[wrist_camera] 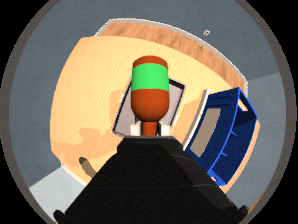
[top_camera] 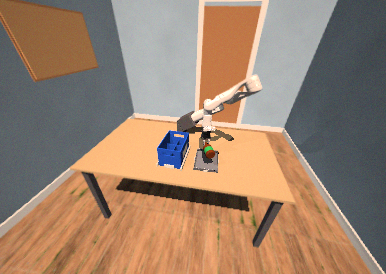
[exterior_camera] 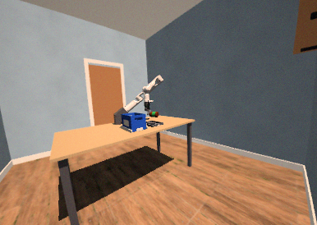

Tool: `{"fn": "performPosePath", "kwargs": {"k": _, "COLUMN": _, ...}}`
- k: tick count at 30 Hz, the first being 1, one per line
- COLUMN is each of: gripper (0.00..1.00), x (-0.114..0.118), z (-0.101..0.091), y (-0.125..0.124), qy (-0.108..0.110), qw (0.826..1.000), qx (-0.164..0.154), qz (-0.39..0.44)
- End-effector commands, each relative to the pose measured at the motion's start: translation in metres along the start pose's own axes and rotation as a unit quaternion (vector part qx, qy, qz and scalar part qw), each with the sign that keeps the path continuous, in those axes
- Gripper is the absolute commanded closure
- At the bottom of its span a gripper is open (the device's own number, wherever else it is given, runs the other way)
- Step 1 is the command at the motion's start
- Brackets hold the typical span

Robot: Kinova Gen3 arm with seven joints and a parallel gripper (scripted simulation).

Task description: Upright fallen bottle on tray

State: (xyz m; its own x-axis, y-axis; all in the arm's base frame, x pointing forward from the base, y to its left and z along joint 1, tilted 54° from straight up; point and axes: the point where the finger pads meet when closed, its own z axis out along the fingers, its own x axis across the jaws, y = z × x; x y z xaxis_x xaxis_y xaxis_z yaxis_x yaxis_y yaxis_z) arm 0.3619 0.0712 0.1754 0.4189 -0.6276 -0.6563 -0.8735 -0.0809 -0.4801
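The bottle (top_camera: 208, 151) is brown-red with a green band. It hangs tilted, close to level, in the air above the grey tray (top_camera: 207, 161). My gripper (top_camera: 205, 140) is shut on its neck end. In the wrist view the bottle (wrist_camera: 150, 95) points away from the camera, its neck between my fingers, with the tray below it. In the exterior view the bottle (exterior_camera: 154, 112) is held above the tray (exterior_camera: 154, 122), clear of it.
A blue crate (top_camera: 173, 149) with open compartments stands just left of the tray; it also shows in the wrist view (wrist_camera: 224, 133) and the exterior view (exterior_camera: 134, 121). The arm's grey base (top_camera: 189, 121) sits behind them on the table.
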Motion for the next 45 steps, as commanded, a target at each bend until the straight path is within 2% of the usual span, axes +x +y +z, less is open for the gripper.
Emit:
{"fn": "performPosePath", "kwargs": {"k": 1, "gripper": 1.0, "x": 0.001, "z": -0.006, "y": -0.002, "qy": 0.003, "qw": 1.0, "qx": 0.003, "qz": -0.001}}
{"fn": "performPosePath", "kwargs": {"k": 28, "gripper": 1.0, "x": 0.001, "z": -0.046, "y": -0.001, "qy": 0.003, "qw": 1.0, "qx": 0.003, "qz": -0.001}}
{"fn": "performPosePath", "kwargs": {"k": 45, "gripper": 1.0, "x": 0.001, "z": -0.059, "y": -0.001, "qy": 0.003, "qw": 1.0, "qx": 0.003, "qz": -0.001}}
